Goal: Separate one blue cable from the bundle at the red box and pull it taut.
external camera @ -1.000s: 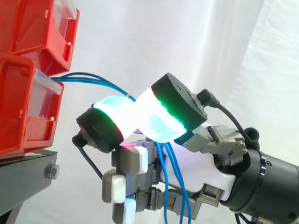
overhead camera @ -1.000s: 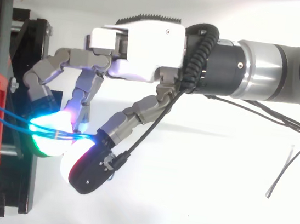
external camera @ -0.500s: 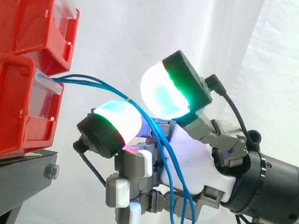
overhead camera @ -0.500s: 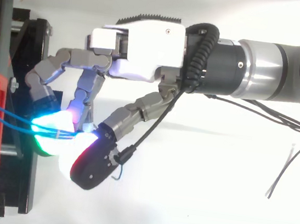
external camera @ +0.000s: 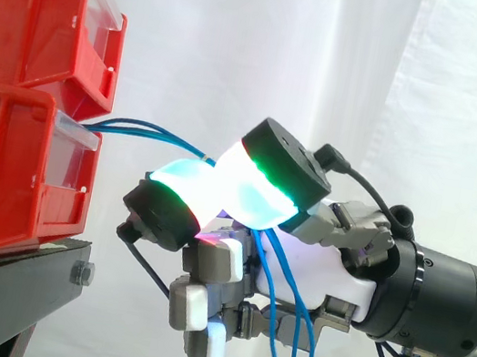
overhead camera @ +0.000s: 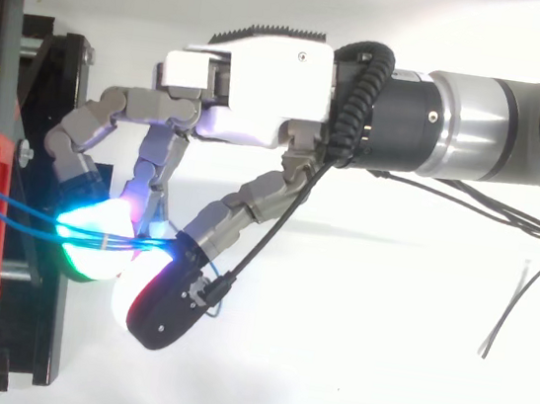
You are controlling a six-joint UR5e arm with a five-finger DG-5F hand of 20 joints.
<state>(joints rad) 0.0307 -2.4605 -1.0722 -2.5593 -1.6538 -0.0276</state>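
Blue cables (external camera: 151,126) are pinched between glowing pads (external camera: 187,183) of the hand (external camera: 346,276), just off the front edge of the red box (external camera: 1,164), seemingly so one can be parted there.

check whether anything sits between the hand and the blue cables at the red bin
Nothing visible does. The hand pinches the blue cables between its pads, just off the lower red bin, and no other thing crosses the span between bin and pads.
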